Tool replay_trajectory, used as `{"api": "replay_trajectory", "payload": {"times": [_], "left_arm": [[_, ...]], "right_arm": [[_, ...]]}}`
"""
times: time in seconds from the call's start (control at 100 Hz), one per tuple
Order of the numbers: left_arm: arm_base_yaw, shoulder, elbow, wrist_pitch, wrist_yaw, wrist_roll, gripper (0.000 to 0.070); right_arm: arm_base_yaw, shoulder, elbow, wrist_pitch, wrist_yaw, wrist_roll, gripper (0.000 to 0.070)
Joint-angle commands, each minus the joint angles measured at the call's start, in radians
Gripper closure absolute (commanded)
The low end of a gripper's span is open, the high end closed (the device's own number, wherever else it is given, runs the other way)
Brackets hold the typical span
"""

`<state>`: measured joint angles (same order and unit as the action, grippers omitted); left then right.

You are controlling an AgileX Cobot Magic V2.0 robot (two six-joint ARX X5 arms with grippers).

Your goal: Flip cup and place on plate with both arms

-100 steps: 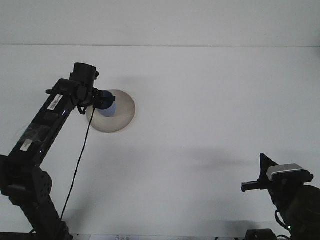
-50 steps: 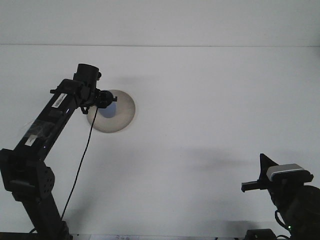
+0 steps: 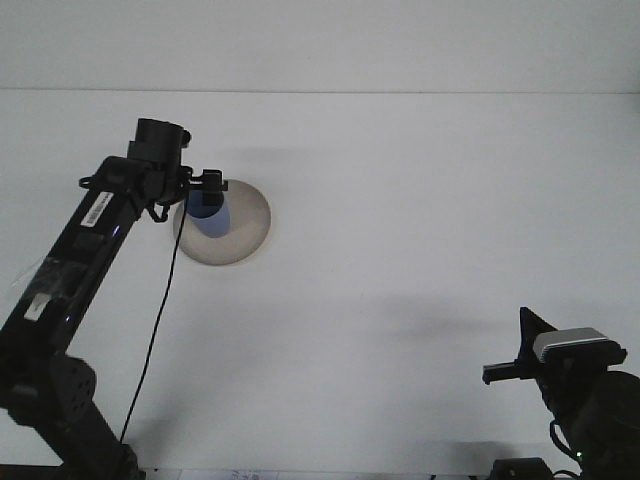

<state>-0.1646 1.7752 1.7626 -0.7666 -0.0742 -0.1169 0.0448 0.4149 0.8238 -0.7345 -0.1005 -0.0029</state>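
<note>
A light blue cup (image 3: 209, 222) stands on the round beige plate (image 3: 250, 215) at the left of the white table. My left gripper (image 3: 207, 190) hovers right over the cup's top, its black fingers spread to either side of the rim, open and no longer clamping the cup. The cup's upper edge is hidden behind the gripper. My right gripper (image 3: 510, 355) is held up at the front right corner, far from the plate, with nothing near it.
The left arm (image 3: 85, 235) slants up from the front left corner, and a black cable (image 3: 160, 320) hangs from its wrist. White table (image 3: 400, 220) stretches between the plate and the right arm.
The left wrist has risen. Its fingers have let go of the cup, which now stands on the plate. The right arm has not moved.
</note>
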Motion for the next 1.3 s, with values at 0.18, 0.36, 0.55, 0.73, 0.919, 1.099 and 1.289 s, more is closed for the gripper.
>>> {"api": "replay_trajectory", "payload": {"times": [0.18,0.36,0.55,0.73,0.919,1.099,1.289], "left_arm": [[0.004,-0.208,-0.011,0.012,0.003,-0.046,0.0185],[-0.017,-0.443,-0.202,0.126,-0.026,-0.061,0.0195],[-0.023,-0.728,-0.509,0.269,-0.055,-0.080,0.0198],[-0.023,-1.000,-0.809,0.358,-0.055,-0.069,0.0217],[-0.033,-1.197,-0.974,0.326,-0.048,-0.014,0.0700],[-0.037,-1.282,-0.994,0.297,-0.048,0.003,0.0691],[-0.037,-1.315,-0.993,0.298,-0.048,0.000,0.0688]], "right_arm": [[0.000,0.005,0.010,0.010,0.004,0.003,0.0700],[0.000,0.005,0.010,0.009,0.004,0.003,0.0700],[0.000,0.005,0.010,0.009,0.003,0.003,0.0700],[0.000,0.005,0.010,0.009,0.003,0.003,0.0700],[0.000,0.005,0.010,0.009,0.003,0.003,0.0700],[0.000,0.005,0.010,0.009,0.003,0.003,0.0700],[0.000,0.005,0.010,0.009,0.003,0.003,0.0700]]}}
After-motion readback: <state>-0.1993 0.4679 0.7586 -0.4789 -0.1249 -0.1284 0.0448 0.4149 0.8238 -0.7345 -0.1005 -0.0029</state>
